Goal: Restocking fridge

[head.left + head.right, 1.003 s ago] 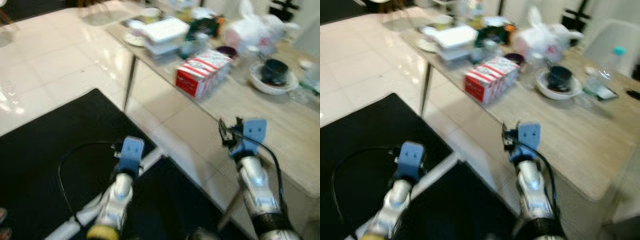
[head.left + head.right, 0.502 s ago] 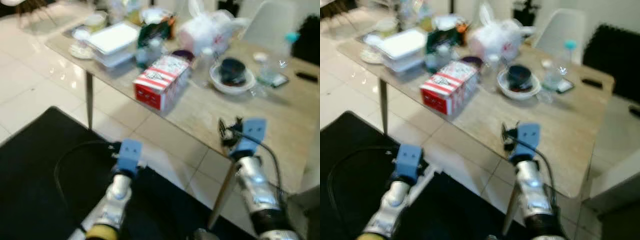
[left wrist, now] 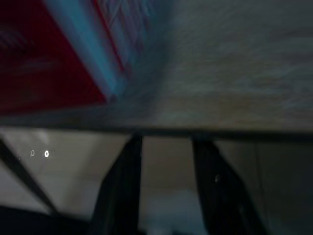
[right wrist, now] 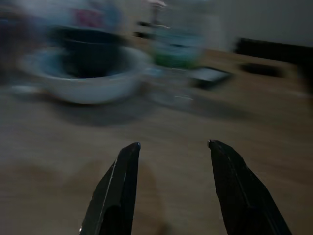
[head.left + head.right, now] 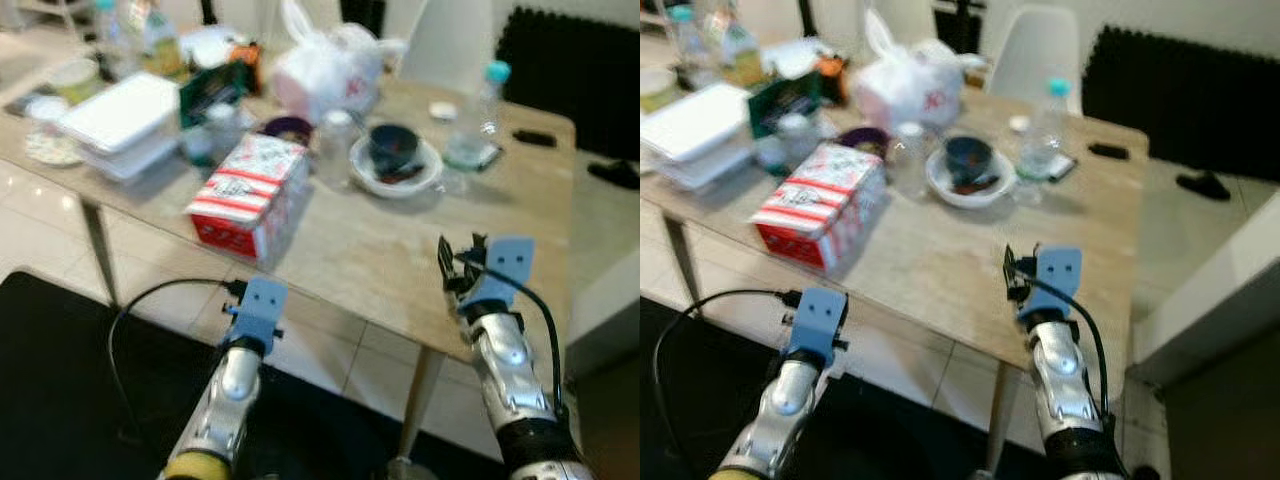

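Fingers (image 4: pixel 120 191) of the right gripper (image 4: pixel 173 147) stand apart with nothing between them, held just above the wooden table (image 5: pixel 940 265) near its front edge. Over at the left gripper (image 3: pixel 166 147) the two black fingers are also spread and empty, level with the table's edge and a little below the top.

Taking the red-and-white striped carton (image 5: pixel 820 205) as the mark: it stands near the front edge of the table, and the left gripper sits just in front of it and lower. Beyond the carton to the right stands a white bowl (image 5: pixel 970 178) with a dark cup (image 5: pixel 968 155) set inside it; the right gripper is aimed roughly that way. What the cup holds is too blurred to tell. Just right of the bowl is a clear plastic bottle with a teal cap (image 5: pixel 1048 125), upright, and a small dark flat thing lies at its foot. Further right, close to the table's far corner, rests a small black object (image 5: pixel 1108 151).

Behind the carton sits a tied white plastic bag (image 5: pixel 908 80), bulging, contents hidden. Left of the carton is a stack of white lidded food boxes (image 5: pixel 695 130), with a green packet (image 5: pixel 785 98) and a small clear jar (image 5: pixel 795 135) between them and the carton. Bottles (image 5: pixel 710 40) stand at the far left corner.

A white chair (image 5: pixel 1035 50) is drawn up at the far side. Pale tiles (image 5: pixel 1185 230) cover the floor, with a black mat (image 5: pixel 680 380) under the robot.
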`<state>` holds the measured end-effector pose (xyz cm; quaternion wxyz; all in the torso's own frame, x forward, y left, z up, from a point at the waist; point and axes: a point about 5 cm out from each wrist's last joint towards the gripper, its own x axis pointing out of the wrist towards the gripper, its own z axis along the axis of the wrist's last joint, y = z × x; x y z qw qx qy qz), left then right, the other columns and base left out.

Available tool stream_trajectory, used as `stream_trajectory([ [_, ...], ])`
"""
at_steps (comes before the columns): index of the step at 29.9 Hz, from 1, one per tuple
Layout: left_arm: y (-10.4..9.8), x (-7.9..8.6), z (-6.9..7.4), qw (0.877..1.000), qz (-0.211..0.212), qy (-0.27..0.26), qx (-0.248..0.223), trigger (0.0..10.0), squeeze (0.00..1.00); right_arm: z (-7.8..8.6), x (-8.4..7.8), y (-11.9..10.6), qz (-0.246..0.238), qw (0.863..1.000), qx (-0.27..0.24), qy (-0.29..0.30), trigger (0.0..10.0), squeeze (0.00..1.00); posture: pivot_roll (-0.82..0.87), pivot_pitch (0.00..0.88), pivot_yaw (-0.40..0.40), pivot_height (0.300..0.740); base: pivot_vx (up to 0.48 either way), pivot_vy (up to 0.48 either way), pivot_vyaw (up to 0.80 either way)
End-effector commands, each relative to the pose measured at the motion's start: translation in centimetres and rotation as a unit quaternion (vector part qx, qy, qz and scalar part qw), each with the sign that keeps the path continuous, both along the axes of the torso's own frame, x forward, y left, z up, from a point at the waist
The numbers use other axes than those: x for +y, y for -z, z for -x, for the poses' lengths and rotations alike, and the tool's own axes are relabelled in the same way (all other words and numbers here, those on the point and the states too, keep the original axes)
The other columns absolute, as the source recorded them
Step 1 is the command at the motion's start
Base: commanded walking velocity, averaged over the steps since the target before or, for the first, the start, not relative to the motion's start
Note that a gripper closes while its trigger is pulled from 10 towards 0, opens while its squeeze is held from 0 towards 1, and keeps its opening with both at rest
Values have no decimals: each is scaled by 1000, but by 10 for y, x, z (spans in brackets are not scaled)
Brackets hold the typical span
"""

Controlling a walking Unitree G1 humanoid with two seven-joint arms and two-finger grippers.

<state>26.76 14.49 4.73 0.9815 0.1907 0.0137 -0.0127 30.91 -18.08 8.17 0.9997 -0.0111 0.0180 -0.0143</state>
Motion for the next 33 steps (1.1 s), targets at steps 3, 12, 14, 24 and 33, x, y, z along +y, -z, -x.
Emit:
stream_trajectory([
  [3, -29, -11, 1, 996, -23, 29, -85, 10000, 0, 0, 7, 2, -4, 1000, 3, -8, 10000, 0, -45, 84, -41, 740, 190, 0, -308],
  [12, 19, 31, 45, 996, 25, -65, 56, 10000, 0, -1, 9, 4, 4, 1000, 8, -18, 10000, 0, -30, 89, -40, 740, 0, 0, 0],
  [14, 23, 40, 49, 994, 23, -83, 71, 10000, 0, -1, 9, 4, 4, 1000, 9, -18, 10000, 0, -30, 89, -40, 740, 0, 0, 0],
  [24, 21, 56, 95, 994, -90, 12, 63, 10000, 0, 1, 10, 6, 4, 1000, 12, -19, 10000, 0, -14, 103, -34, 740, 0, 0, 0],
  [33, -35, 45, 105, 984, -135, 107, -45, 10000, 0, 1, 9, 8, 5, 1000, 18, -22, 10000, 0, 5, 115, -44, 740, 0, 0, 0],
])
